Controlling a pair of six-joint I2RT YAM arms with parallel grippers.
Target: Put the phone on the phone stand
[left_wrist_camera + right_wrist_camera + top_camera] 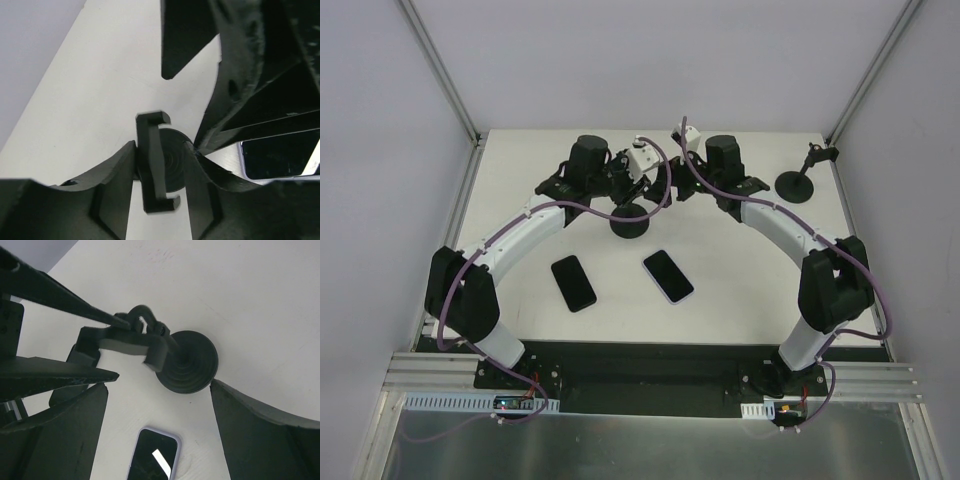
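The phone stand [187, 362] looks matt black plastic, the phone [152, 460] glossy.

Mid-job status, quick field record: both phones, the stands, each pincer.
left phone: flat on table, not held
right phone: flat on table, not held
centre stand: upright, empty
far-right stand: upright, empty
left pincer: open, straddling centre stand's cradle
right pincer: wide open over centre stand, holding nothing
task: no phone placed yet
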